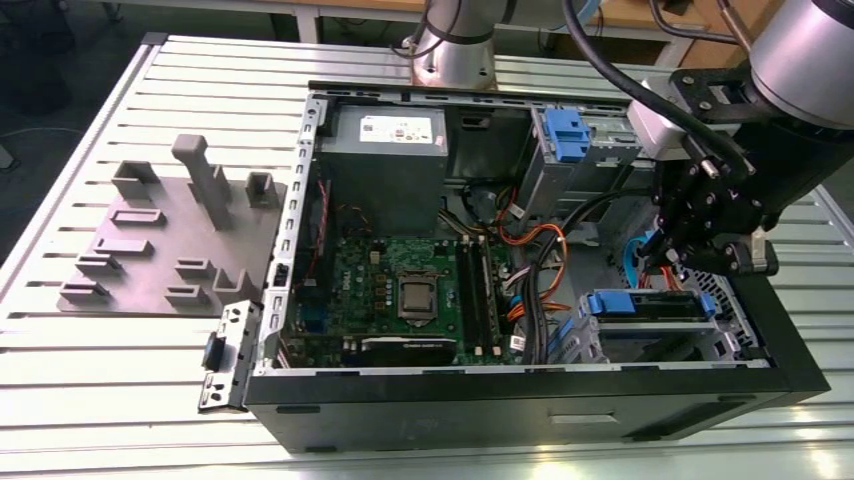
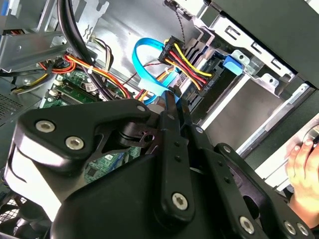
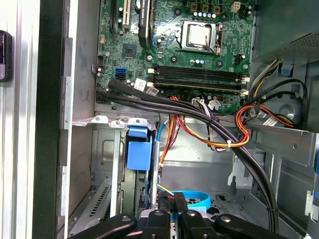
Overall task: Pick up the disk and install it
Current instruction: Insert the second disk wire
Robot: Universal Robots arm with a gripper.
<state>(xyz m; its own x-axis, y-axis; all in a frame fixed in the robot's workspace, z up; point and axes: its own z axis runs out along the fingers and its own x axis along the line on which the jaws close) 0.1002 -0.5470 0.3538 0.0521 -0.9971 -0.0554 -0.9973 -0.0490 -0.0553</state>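
A: Exterior view first. State of the gripper (image 1: 694,262)?

B: Lowered inside the open computer case (image 1: 534,400), over the drive cage. Fingers drawn together, the blue data cable seemingly between them.

A: And the disk (image 1: 647,304)?

B: Seated in the cage just below the fingertips, blue frame showing, not in the grip. Motherboard (image 1: 400,290) well apart, off to the side.

A: Second wrist view?

B: Fingertips closed, pointing at the cable plugs. Blue data cable (image 2: 144,64) looped just beyond them. Blue tab of the disk (image 2: 233,64) farther ahead, at the mouth of the cage. A person's hand (image 2: 301,159) near the case edge, off to one side of the gripper.

A: First wrist view?

B: Same closed tips, blue data cable touching or just behind them; cannot tell which. Blue frame of the disk (image 3: 138,152) near, ahead of the fingers.

A: Step in hand?

B: Judged as the install stage, pickup done. Calls for fine alignment, light force, and clearance from the other cables and that hand.
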